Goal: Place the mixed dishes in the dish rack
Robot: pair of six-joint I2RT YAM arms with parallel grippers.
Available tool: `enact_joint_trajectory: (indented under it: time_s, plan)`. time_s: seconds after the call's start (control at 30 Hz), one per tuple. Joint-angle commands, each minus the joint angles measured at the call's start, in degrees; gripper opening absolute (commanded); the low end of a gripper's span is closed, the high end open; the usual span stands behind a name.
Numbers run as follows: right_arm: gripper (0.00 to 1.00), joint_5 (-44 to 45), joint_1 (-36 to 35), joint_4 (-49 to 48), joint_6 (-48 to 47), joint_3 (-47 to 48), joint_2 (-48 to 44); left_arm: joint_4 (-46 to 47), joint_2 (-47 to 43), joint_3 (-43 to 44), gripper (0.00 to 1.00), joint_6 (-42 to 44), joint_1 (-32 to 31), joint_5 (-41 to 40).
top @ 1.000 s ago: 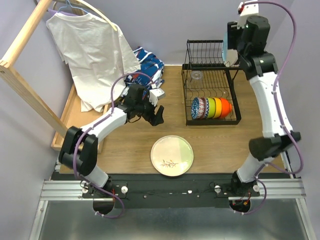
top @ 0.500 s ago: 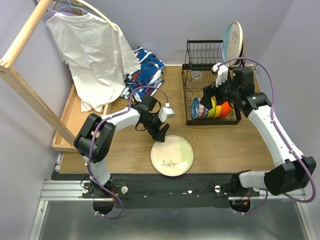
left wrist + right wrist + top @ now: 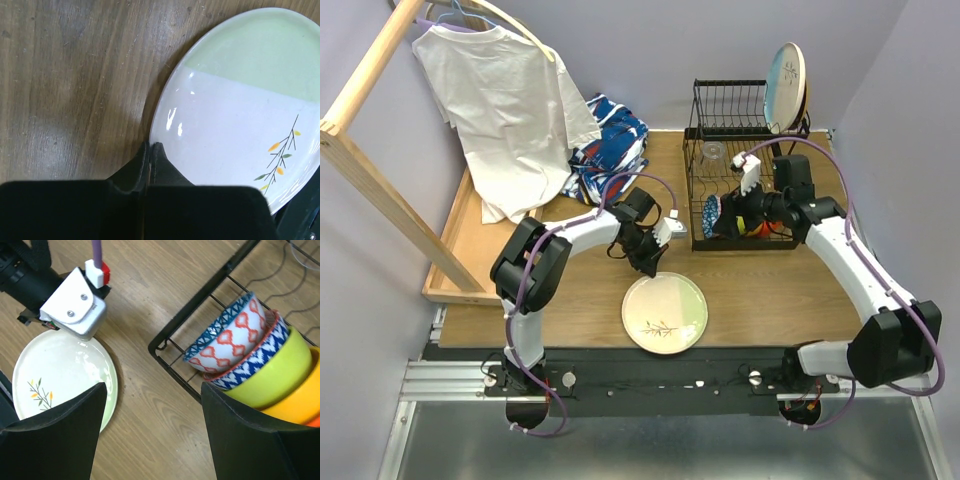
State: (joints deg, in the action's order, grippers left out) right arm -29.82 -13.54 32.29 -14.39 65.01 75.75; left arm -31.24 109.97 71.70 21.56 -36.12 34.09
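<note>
A pale green and cream plate (image 3: 665,312) with a twig pattern lies flat on the wooden table (image 3: 580,290). My left gripper (image 3: 646,264) is shut, and its tips (image 3: 150,146) touch the plate's (image 3: 240,110) upper-left rim with nothing visible between them. The black wire dish rack (image 3: 692,200) holds a row of bowls (image 3: 745,215), a glass cup (image 3: 713,152) and an upright plate (image 3: 785,75) in the upper basket. My right gripper (image 3: 723,225) hangs open at the rack's front-left corner. In its wrist view the gripper (image 3: 155,430) is over bare wood between the plate (image 3: 60,375) and the patterned bowls (image 3: 232,335).
A white shirt (image 3: 505,100) hangs from a wooden frame (image 3: 360,130) at the back left. Folded blue patterned cloth (image 3: 610,140) lies behind the left arm. A shallow wooden tray (image 3: 470,235) sits along the left edge.
My left gripper has moved down to the plate's rim and shut. My right arm came down from the rack's top, leaving a plate upright there, to the bowls' left end.
</note>
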Motion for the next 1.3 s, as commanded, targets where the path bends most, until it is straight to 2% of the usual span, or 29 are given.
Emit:
enact_joint_trajectory:
  time_s: [0.0, 0.23, 0.33, 0.5, 0.83, 0.9, 0.93, 0.97, 1.03, 1.13, 1.17, 1.2, 1.23, 1.27]
  plan:
    - [0.82, -8.0, -0.1, -3.0, -5.2, -2.3, 2.3, -7.7, 1.7, 0.6, 0.00, 3.2, 0.4, -3.9]
    - [0.86, -23.4, 0.0, -0.4, -16.6, 0.4, 10.5, -12.0, -7.6, 4.7, 0.00, 6.9, 3.0, -1.0]
    - [0.86, -28.0, -0.3, 4.5, -23.4, 4.7, 16.4, -14.1, -10.5, 6.7, 0.00, 7.5, 2.9, 1.0]
    - [0.88, -31.2, -4.3, 13.0, -32.9, 10.5, 25.5, -13.9, -16.2, 7.7, 0.00, 5.7, 3.0, 2.2]
    - [0.88, -33.5, -8.3, 18.1, -36.8, 15.0, 31.9, -13.8, -18.7, 11.6, 0.00, 4.0, 3.0, 2.7]
    - [0.86, -33.2, -9.3, 18.4, -37.1, 15.6, 32.5, -13.7, -19.0, 12.5, 0.00, 3.7, 3.0, 2.7]
    - [0.82, -33.2, -9.5, 18.3, -37.0, 15.8, 33.1, -13.8, -19.1, 12.8, 0.00, 3.5, 3.0, 2.9]
    - [0.73, -33.2, -9.7, 18.6, -36.9, 16.5, 33.6, -13.6, -19.2, 13.3, 0.00, 3.2, 3.0, 2.9]
    - [0.61, -33.4, -9.8, 19.4, -37.4, 17.2, 34.6, -13.5, -19.5, 13.6, 0.00, 3.0, 3.0, 2.8]
    - [0.34, -33.4, -9.8, 20.7, -37.8, 18.7, 35.2, -13.1, -20.0, 13.6, 0.00, 2.8, 3.0, 1.6]
    - [0.15, -33.3, -9.7, 21.9, -38.2, 19.1, 35.5, -12.2, -20.1, 13.0, 0.00, 2.3, 3.0, -0.1]
    - [0.07, -33.0, -9.7, 23.0, -39.1, 20.5, 36.0, -11.6, -20.2, 12.8, 0.00, 1.8, 3.0, -1.7]
    - [0.02, -32.8, -9.8, 24.1, -39.7, 21.2, 36.3, -10.6, -20.3, 12.5, 0.02, -0.9, 3.0, -3.7]
    - [0.00, -32.5, -9.8, 25.4, -39.7, 21.7, 36.9, -9.3, -20.4, 12.4, 0.12, -2.0, 3.1, -8.2]
